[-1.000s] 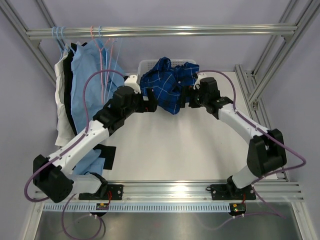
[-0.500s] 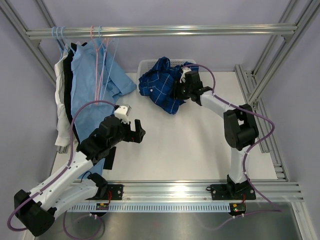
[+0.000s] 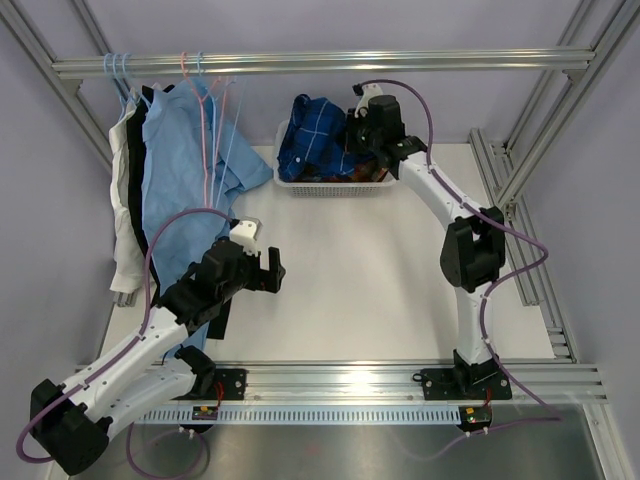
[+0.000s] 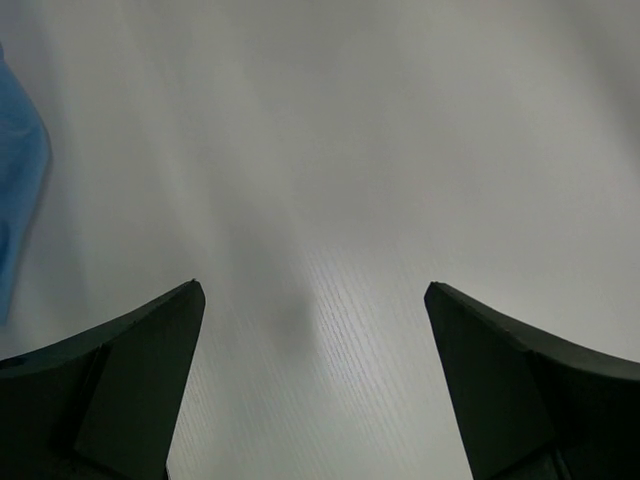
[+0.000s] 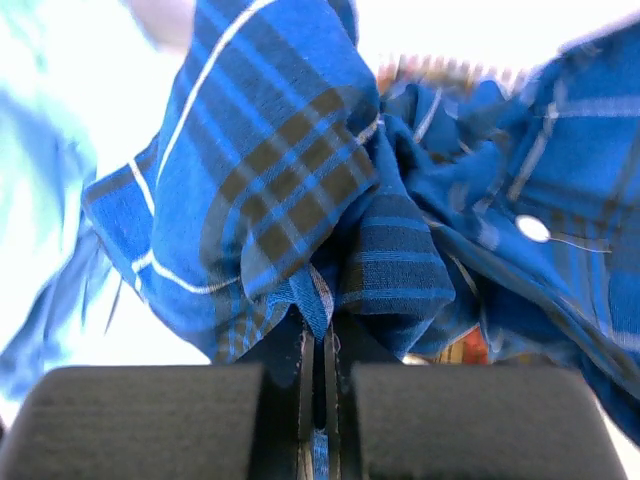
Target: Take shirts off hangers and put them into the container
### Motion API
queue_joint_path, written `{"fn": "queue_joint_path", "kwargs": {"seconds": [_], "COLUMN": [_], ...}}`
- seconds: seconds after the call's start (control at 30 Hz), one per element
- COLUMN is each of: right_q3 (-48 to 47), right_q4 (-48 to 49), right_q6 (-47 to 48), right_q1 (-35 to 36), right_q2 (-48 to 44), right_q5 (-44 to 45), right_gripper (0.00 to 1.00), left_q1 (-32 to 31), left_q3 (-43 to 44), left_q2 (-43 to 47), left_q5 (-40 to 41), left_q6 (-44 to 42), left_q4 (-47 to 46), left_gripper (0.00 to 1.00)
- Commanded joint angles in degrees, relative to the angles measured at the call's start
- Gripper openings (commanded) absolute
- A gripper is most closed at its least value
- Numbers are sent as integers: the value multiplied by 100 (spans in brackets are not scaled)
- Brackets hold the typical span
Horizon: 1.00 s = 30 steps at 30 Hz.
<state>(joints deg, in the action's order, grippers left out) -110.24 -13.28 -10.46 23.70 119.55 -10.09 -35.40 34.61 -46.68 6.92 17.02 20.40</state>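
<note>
— Where's the checked shirt now?
— My right gripper (image 5: 318,350) is pinched shut on a fold of the dark blue shirt (image 3: 315,135), bunched over the container (image 3: 330,184) at the far edge of the table (image 3: 380,270). A second ago it spilled onto the table.
— And the other arm?
— I've pulled the left gripper (image 3: 268,268) back; its fingers are spread wide over bare table, holding nothing. This shirt looks nearly done. The light blue shirt (image 3: 175,170) at the far left corner hangs already.

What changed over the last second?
The right gripper shut on the blue shirt and carried it back off the table into the basket. The left gripper, open, pulled back toward its base. The hanging shirts and hangers stayed put.
</note>
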Motion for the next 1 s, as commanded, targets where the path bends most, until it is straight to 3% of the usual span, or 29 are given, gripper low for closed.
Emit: {"fn": "queue_joint_path", "kwargs": {"seconds": [0.0, 0.23, 0.4, 0.7, 0.8, 0.83, 0.97], "right_q3": [-883, -1614, -2396, -1923, -1740, -1642, -1334], "right_q4": [72, -165, -1350, -2214, -2031, -1917, -1582], "right_q6": [35, -175, -675, -1204, -1020, -950, -721], "right_q1": [55, 47, 20, 3, -15, -15, -15], "right_q2": [480, 1710, 2388, 2301, 1934, 1784, 1107], "right_q5": [603, 1333, 1281, 1791, 1581, 1449, 1422], "right_gripper": [0, 0, 0, 0, 11, 23, 44], "left_q1": [-11, -11, -11, -11, -11, -11, -11], "left_q3": [19, 2, 2, 37, 37, 37, 28], "left_q2": [1, -17, -26, -105, -96, -87, -35], "left_q5": [204, 284, 337, 354, 328, 319, 319], "left_q6": [-93, -76, -67, -58, -41, -40, -23], "left_q4": [-344, -318, -318, -291, -283, -291, -291], "left_gripper": [99, 99, 99, 99, 99, 99, 99]}}
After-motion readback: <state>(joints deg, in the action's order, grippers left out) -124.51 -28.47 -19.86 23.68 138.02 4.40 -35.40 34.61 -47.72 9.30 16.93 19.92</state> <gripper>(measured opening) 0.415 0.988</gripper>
